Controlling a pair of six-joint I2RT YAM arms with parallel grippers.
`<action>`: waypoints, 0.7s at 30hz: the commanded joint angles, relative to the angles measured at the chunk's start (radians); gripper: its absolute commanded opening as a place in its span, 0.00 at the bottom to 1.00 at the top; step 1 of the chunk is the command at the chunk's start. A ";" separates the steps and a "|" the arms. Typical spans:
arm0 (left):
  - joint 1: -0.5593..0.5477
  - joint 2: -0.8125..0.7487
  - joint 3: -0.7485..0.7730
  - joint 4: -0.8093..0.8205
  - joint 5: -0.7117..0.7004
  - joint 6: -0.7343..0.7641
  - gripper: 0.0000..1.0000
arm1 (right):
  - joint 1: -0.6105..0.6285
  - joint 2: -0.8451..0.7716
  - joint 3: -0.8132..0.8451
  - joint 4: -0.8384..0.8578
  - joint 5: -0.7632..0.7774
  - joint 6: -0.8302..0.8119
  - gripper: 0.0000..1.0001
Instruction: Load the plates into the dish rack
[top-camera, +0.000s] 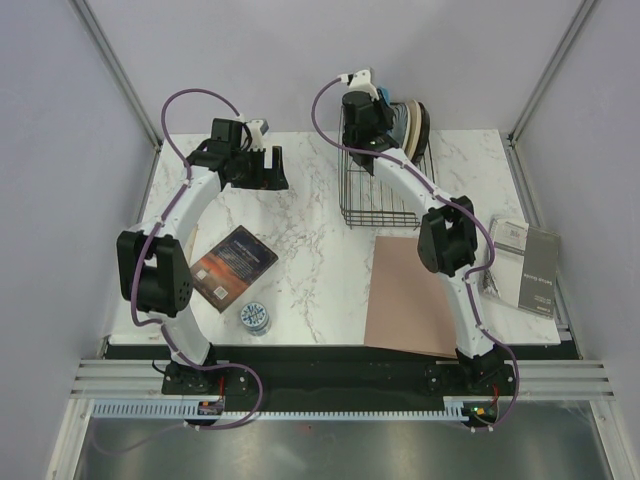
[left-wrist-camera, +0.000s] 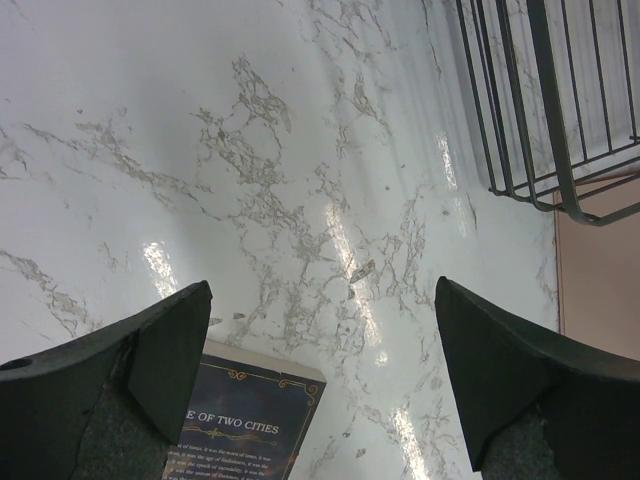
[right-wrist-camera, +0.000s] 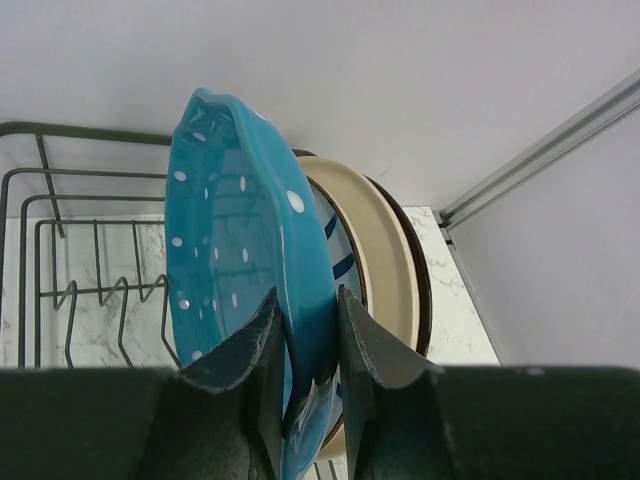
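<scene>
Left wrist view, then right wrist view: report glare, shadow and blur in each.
Left wrist view: white glare streaks cross the marble table; the book title is legible; the fingers of the left gripper are dark and soft. Right wrist view: no glare, even light; the teal plate is sharp; the fingers of the right gripper are black in shadow.

Pale lilac walls (top-camera: 250, 60), marble table (top-camera: 300, 260), metal posts (top-camera: 108, 60)
</scene>
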 joint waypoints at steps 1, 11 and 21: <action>0.000 0.012 0.035 0.004 0.019 -0.001 1.00 | 0.002 -0.010 0.024 0.068 0.039 0.011 0.00; 0.001 0.026 0.041 0.001 0.030 -0.012 1.00 | 0.002 -0.003 0.012 0.033 0.042 0.003 0.36; 0.001 0.026 0.057 0.001 0.037 -0.018 1.00 | 0.034 -0.123 -0.025 0.033 0.006 -0.024 0.76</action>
